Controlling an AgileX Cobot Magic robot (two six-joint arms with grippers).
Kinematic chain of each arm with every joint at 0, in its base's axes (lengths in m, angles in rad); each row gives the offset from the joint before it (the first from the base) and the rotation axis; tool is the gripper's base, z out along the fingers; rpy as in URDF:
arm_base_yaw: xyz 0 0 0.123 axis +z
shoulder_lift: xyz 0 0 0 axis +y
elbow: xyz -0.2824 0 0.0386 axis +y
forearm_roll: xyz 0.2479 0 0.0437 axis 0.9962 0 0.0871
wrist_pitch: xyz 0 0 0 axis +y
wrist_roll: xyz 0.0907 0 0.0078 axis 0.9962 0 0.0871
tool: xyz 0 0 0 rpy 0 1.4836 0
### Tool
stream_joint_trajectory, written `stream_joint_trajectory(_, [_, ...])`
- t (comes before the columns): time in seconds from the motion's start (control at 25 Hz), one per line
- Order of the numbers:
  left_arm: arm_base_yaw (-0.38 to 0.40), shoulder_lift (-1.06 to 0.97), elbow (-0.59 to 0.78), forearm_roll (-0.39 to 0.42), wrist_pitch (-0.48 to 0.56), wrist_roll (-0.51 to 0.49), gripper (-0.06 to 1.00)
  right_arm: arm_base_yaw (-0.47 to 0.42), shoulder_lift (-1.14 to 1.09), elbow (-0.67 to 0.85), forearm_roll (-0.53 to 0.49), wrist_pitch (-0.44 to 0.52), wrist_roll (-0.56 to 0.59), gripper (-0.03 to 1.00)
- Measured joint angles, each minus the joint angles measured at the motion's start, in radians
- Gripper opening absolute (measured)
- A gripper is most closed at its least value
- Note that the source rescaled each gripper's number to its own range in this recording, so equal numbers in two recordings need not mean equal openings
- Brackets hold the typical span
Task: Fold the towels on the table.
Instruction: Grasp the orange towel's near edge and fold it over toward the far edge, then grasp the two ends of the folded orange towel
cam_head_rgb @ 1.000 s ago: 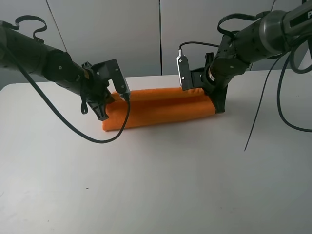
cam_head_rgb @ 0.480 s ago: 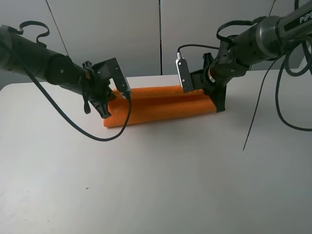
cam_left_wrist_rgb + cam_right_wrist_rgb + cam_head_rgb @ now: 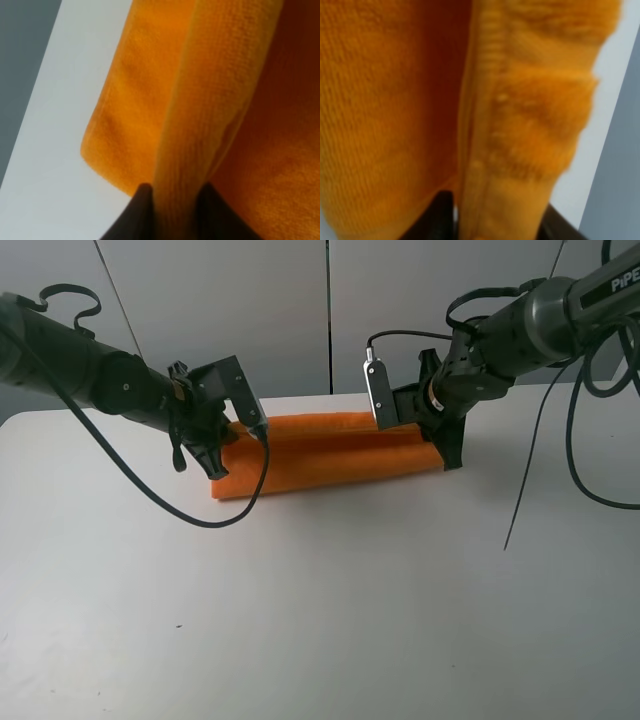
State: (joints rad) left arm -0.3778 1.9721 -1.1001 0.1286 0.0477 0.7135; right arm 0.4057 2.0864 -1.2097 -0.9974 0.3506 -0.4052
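Jaws of both arms pinch the orange towel [image 3: 330, 448]; right arm [image 3: 560, 308] reads "PIPE".

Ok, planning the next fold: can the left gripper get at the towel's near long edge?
Probably yes: the left gripper pinches the towel beside it, and only table lies before that edge.

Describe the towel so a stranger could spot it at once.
Start at the white table, toward its far edge. The towel lies there as a long folded band between the left gripper and right gripper. Nothing else is bright orange.
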Motion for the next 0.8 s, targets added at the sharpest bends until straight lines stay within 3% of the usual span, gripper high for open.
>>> stream_joint_trajectory(0.16, [0.008, 0.000, 0.000, -0.016, -0.040, -0.003, 0.60, -0.006, 0.000, 0.000, -0.039, 0.016, 0.051, 0.65])
stream_joint_trajectory(0.36, [0.008, 0.000, 0.000, -0.023, -0.086, -0.003, 0.96, -0.006, -0.020, 0.000, -0.091, 0.016, 0.138, 0.83])
stream_joint_trajectory(0.44, [0.008, 0.000, 0.000, -0.026, -0.088, -0.005, 0.99, -0.006, -0.039, 0.000, -0.098, 0.016, 0.200, 0.87])
stream_joint_trajectory(0.56, [0.008, 0.000, 0.000, -0.050, -0.080, -0.067, 1.00, -0.006, -0.062, 0.000, -0.108, 0.016, 0.425, 0.94])
stream_joint_trajectory(0.68, [0.008, -0.004, -0.011, -0.099, -0.010, -0.204, 1.00, -0.006, -0.081, -0.005, -0.097, 0.027, 0.649, 0.99])
stream_joint_trajectory(0.8, [0.024, -0.004, -0.053, -0.118, 0.113, -0.389, 1.00, -0.013, -0.089, -0.051, 0.048, 0.084, 0.725, 1.00])
